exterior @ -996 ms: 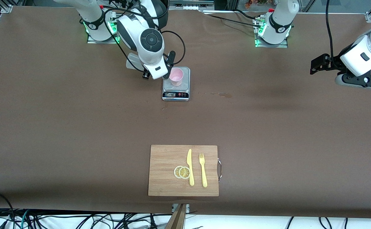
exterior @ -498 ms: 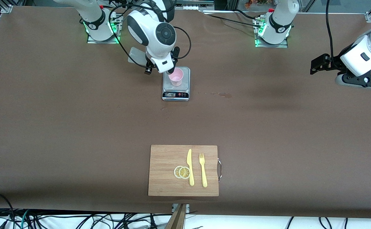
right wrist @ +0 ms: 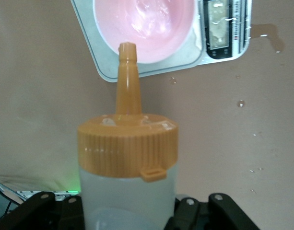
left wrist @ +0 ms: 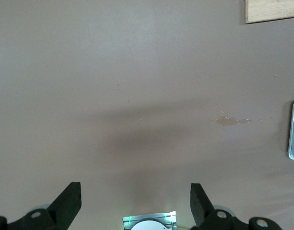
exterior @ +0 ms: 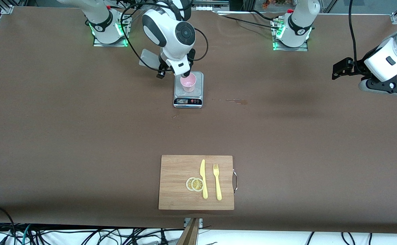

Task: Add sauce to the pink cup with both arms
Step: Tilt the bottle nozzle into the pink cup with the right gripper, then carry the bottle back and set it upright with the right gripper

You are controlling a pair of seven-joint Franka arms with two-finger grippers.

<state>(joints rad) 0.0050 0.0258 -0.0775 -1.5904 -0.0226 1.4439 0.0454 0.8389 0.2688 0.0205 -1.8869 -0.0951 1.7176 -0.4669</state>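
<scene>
The right tool is clamped on the sauce, tipped so its orange nozzle hangs over the pink cup (which stands on a small scale). The left tool waits with fingers spread wide over bare counter, well apart from the cup.

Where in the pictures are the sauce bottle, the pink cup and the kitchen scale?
sauce bottle (right wrist: pixel 127 148), right wrist view, on the ribbed side of its orange cap.
pink cup (exterior: pixel 188 82), front view, on its pink inside.
kitchen scale (exterior: pixel 188 101), front view, on its front display panel.
</scene>
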